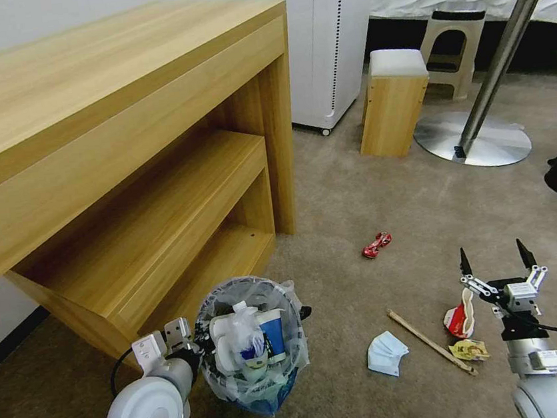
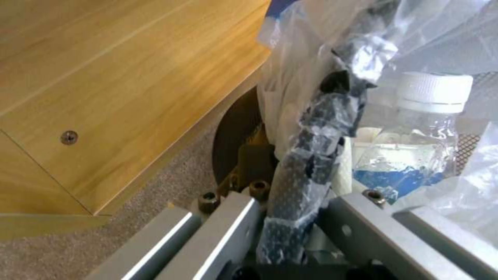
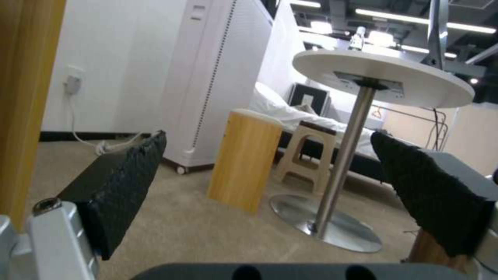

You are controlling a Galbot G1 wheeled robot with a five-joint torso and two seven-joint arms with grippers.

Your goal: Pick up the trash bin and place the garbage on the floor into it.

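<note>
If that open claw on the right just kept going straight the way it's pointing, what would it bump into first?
Probably nothing nearby: the right gripper points across bare carpet. The wooden stool and the round table's steel base lie ahead; which comes first is unclear.

Beige carpeted floor [image 1: 359, 206] strewn with red wrapper [image 1: 376, 245], wooden stick [image 1: 431, 342], face mask, crushed red cup [image 1: 460, 318], yellow wrapper [image 1: 469, 349].

We find the trash bin [image 1: 254, 346] on the floor [image 1: 358, 200] before the desk [image 1: 114, 120], our left gripper [image 1: 196, 342] at its rim. To its right lie a folded face mask, a stick [image 1: 431, 341] and wrappers [image 1: 462, 315], with our right gripper [image 1: 497, 258] above them. A stool [image 1: 392, 102] stands behind.
</note>
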